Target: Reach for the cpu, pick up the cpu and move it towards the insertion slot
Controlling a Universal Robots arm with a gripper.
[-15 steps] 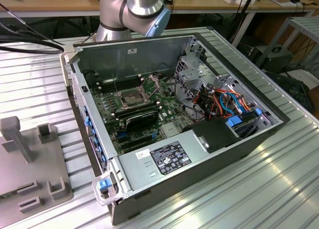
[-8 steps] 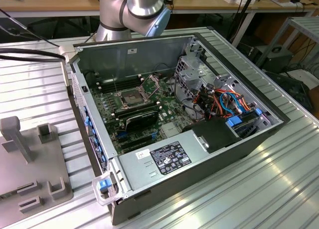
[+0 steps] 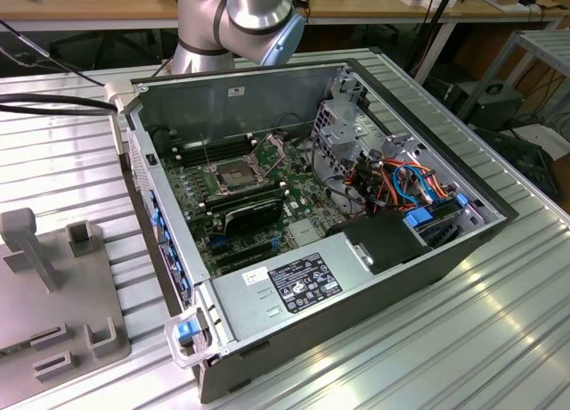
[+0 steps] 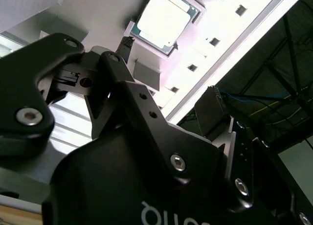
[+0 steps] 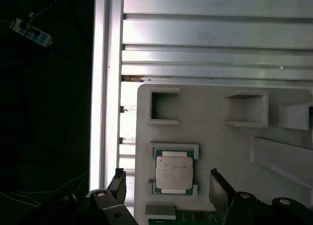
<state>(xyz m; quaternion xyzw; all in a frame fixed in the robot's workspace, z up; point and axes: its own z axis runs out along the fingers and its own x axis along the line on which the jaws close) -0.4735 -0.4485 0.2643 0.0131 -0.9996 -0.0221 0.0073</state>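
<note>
The cpu is a small square chip with a pale metal face, lying flat in a shallow holder on a grey plastic plate. In the second wrist view the cpu is brightly lit beyond a dark fingertip. My gripper is open. One of its black fingers stands on each side of the chip, apart from it and with nothing held. The insertion slot is the metal-framed square socket on the motherboard inside the open computer case, with its cover plate raised.
The grey plate carries rectangular pockets and raised blocks. It lies on a ribbed aluminium table at the exterior view's left, beside the case. The robot's base stands behind the case. Cables and a drive cage fill the case's right side.
</note>
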